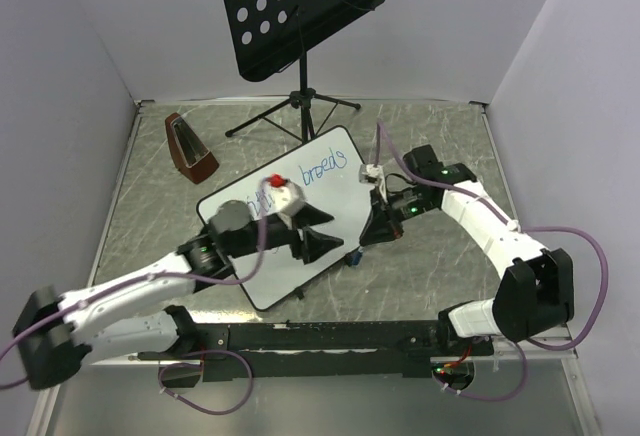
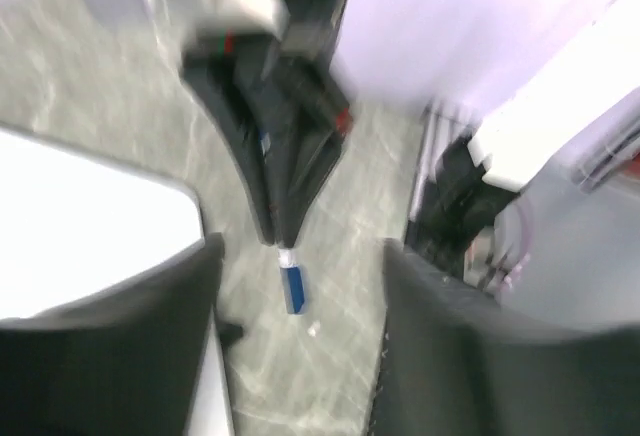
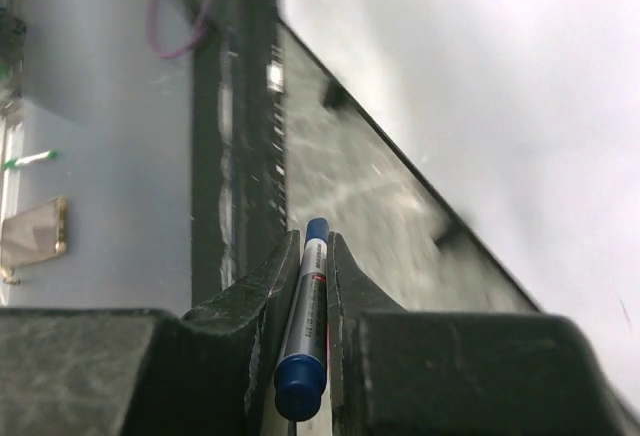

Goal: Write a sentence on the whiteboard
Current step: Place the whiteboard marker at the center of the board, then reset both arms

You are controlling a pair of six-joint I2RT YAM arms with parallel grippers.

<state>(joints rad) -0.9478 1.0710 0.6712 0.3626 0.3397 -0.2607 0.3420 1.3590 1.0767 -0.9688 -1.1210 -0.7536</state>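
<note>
A: Where's the whiteboard (image 1: 285,281)?
B: Lying askew in the middle of the surface (image 1: 150,206), with the sentence (image 1: 328,170) in blue across it. "breeds" reads clearly; the rest is hidden.
A: And the marker (image 3: 308,316)?
B: Pinched tight between the right fingers (image 3: 450,376), pointing down just off the board's right edge (over grey, not white).
A: Why are the left fingers (image 2: 120,356) there?
B: They're spread wide over the board, holding nothing. Probably to take the marker.
</note>
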